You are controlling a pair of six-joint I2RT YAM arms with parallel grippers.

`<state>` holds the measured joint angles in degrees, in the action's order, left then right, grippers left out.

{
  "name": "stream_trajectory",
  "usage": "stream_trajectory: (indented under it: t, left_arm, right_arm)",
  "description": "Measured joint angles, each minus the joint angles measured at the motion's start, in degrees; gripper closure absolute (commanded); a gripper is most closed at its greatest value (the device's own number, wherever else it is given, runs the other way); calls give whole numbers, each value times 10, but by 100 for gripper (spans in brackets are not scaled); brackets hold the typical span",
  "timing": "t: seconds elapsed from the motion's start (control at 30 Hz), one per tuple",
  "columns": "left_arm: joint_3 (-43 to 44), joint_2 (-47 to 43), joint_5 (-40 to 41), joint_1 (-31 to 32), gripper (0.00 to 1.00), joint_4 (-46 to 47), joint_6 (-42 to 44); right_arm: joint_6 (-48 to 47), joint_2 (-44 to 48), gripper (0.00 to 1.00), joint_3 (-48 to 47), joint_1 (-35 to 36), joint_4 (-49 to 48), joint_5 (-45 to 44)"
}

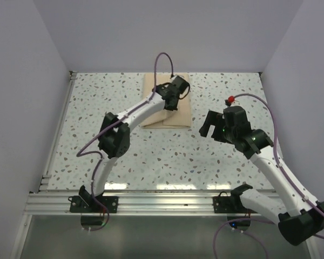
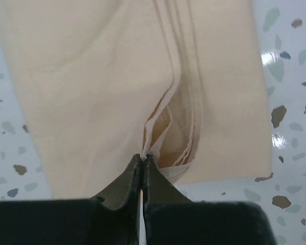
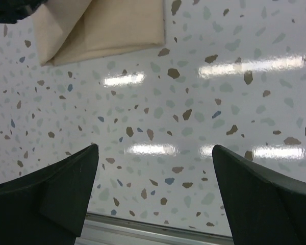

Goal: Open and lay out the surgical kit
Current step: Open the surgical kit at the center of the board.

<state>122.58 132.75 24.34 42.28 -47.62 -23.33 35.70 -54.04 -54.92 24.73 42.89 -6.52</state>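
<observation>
White speckled terrazzo table (image 1: pixel 167 156): bears kit at far centre.
Beige-tan folded cloth wrap (image 1: pixel 179 114): closed rectangular bundle, layered flaps meeting along middle seam. Steel tray and instruments not in view, judged inside.
Progress: earliest stage. No flap laid back, nothing set out; all unfolding and arranging left.
Left gripper (image 2: pixel 143 157): jaws pressed together, pinching thin edge of upper flap at seam.
Right gripper (image 3: pixel 155 147): jaws wide apart, holding nothing, above bare table near wrap's right side.
</observation>
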Motion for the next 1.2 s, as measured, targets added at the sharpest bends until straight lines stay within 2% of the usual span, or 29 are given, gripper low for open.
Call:
stream_trajectory:
  t: [0.1, 0.27, 0.3, 0.37, 0.4, 0.57, 0.67, 0.87, 0.97, 1.07, 1.17, 1.2]
  left_arm:
    - [-58, -88, -5, -57, 100, 12, -25]
    - [-218, -264, -1, -210, 100, 51, -54]
    - [-253, -293, 1, -240, 98, 52, -59]
    - [-323, -336, 4, -281, 49, 59, -64]
    - [-352, -347, 6, -289, 1, 59, -65]
    - [-465, -358, 6, -295, 1, 68, -76]
    - [-504, -359, 3, -295, 0, 68, -76]
    - [-534, -361, -3, -295, 1, 74, -73]
    - [-535, -363, -3, -295, 2, 76, -70]
    - [-535, -369, 0, -296, 6, 78, -59]
    - [-534, -374, 2, -300, 17, 79, -47]
    - [-533, -375, 2, -303, 23, 79, -43]
  right_arm:
    - [-17, -69, 5, -59, 0, -15, 3]
    - [-39, -203, 7, -163, 0, -43, 23]
    - [-41, -230, 7, -181, 0, -47, 31]
    - [-47, -284, 7, -217, 1, -50, 38]
    - [-49, -311, 7, -234, 4, -51, 42]
    - [-65, -452, 7, -342, 29, -43, 47]
    - [-69, -539, 8, -425, 52, -29, 48]
    - [-70, -690, 8, -599, 93, -3, 45]
    - [-70, -743, 9, -653, 106, 14, 40]
    - [-70, -767, 10, -659, 110, 30, 23]
    - [-71, -774, 13, -638, 107, 40, -6]
    - [-71, -774, 19, -628, 106, 43, -15]
